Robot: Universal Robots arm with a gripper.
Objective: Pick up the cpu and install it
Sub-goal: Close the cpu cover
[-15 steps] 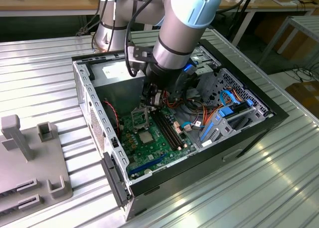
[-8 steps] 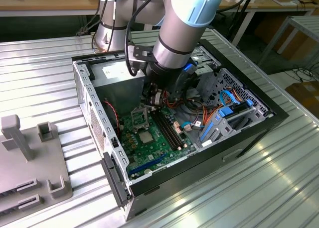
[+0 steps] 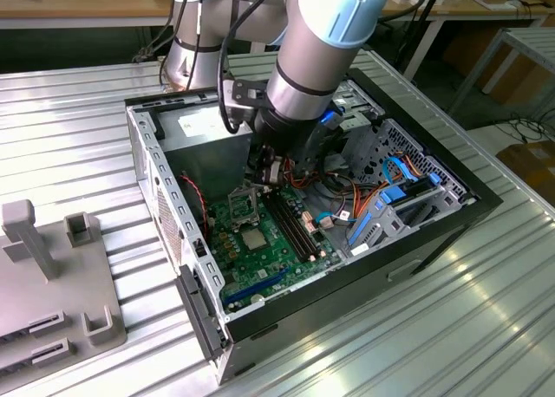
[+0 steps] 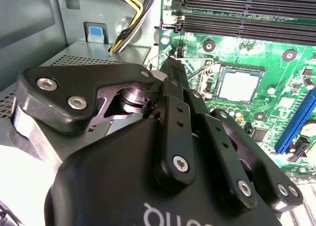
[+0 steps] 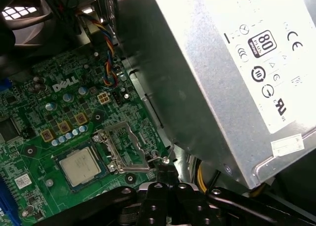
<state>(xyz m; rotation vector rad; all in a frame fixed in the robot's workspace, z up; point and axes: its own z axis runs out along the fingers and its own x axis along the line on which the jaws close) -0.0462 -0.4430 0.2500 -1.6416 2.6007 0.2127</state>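
The cpu is a small silver-grey square lying flat in its socket on the green motherboard, also seen in the second wrist view as the cpu and in the exterior view as the cpu. The silver socket frame stands swung up beside it. My gripper is shut, its black fingers pressed together into one narrow tip. That tip sits at the hooked end of the socket's wire lever, a few centimetres from the cpu. Whether it grips the lever I cannot tell.
The grey power supply stands close beside the gripper inside the open case. Long black memory slots and a blue slot flank the socket. Coloured cables fill the case's right. A grey fixture stands at the exterior view's left.
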